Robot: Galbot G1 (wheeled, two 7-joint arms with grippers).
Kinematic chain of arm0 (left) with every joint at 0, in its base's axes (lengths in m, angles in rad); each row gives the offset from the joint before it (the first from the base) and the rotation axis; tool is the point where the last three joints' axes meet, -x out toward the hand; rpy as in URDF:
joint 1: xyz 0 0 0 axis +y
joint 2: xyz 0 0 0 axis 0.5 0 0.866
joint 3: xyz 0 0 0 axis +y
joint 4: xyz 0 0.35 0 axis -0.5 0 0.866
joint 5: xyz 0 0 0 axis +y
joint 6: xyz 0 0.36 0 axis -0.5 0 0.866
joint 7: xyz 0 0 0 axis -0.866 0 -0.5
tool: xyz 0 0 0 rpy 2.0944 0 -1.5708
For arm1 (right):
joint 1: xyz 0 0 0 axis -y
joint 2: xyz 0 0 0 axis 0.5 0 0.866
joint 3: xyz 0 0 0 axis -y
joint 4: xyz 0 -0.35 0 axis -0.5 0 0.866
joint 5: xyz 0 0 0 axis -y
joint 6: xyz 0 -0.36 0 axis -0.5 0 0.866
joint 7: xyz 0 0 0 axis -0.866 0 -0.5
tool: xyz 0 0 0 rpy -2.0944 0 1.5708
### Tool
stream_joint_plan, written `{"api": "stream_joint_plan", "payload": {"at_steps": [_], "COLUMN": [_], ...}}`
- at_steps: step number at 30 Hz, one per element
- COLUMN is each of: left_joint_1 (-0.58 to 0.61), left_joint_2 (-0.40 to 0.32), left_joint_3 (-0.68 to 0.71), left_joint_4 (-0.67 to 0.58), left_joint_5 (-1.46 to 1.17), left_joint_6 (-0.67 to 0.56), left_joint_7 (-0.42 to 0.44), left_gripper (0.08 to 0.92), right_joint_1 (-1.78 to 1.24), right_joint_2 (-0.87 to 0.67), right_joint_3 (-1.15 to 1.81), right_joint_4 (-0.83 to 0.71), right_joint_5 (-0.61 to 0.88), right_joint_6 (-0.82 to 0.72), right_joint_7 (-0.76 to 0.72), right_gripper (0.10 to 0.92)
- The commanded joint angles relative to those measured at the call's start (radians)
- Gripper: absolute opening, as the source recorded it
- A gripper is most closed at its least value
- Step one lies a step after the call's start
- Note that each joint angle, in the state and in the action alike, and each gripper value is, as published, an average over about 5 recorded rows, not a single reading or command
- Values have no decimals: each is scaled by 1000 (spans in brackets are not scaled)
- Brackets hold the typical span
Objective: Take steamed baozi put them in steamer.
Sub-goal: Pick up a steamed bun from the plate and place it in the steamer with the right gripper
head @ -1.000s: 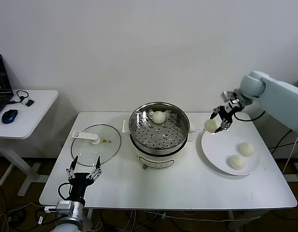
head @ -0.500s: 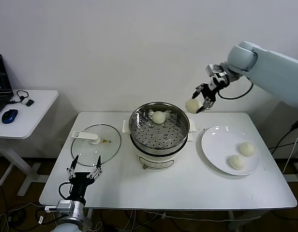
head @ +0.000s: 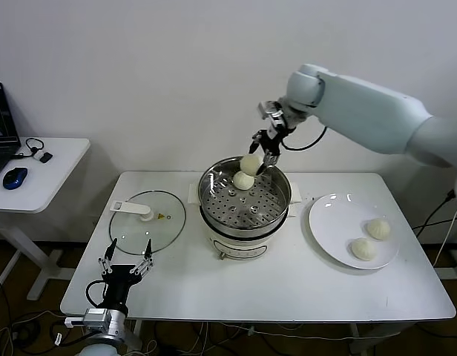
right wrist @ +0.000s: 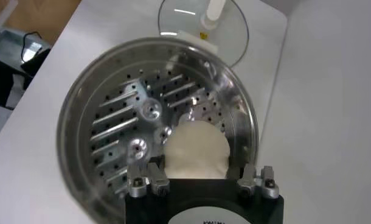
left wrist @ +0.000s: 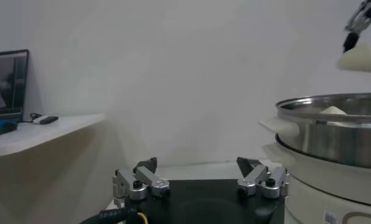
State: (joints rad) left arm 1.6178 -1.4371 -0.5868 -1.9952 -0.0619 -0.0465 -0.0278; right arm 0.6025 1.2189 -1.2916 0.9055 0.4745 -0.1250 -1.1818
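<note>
White table (head: 288, 282), right claw (head: 261, 156) gripping baozi (head: 250, 164) over steamer (head: 243, 194) (perforations clearest from wrist), left claw (head: 126, 261) open.

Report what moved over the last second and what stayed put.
The right gripper, shut on a baozi, carried it from above the plate leftward to over the steamer. One bun still lies in the steamer, two remain on the plate, and the left gripper stays parked, open.

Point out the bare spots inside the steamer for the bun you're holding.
The right gripper holds a bun above the steamer. The far side is taken by another bun. The holed floor toward the glass lid and along the near rim is bare.
</note>
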Motion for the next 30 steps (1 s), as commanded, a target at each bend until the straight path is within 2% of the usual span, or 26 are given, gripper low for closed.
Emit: {"api": "stream_joint_plan", "payload": {"at_steps": [1, 30], "left_joint_1": [0, -11], "left_joint_2": [2, -1], "left_joint_3": [0, 1], "left_joint_4": [4, 7], "left_joint_5": [-2, -1], "left_joint_6": [-1, 2], "left_joint_7": [0, -1], "left_gripper": [823, 823], "right_joint_1": [-77, -156], "right_joint_2": [192, 223], "right_joint_3": [10, -5], "right_joint_4": [-123, -157], "right_joint_5": [-20, -79], "right_joint_6": [-6, 9], "right_joint_7": [2, 6], "right_gripper": [687, 687]}}
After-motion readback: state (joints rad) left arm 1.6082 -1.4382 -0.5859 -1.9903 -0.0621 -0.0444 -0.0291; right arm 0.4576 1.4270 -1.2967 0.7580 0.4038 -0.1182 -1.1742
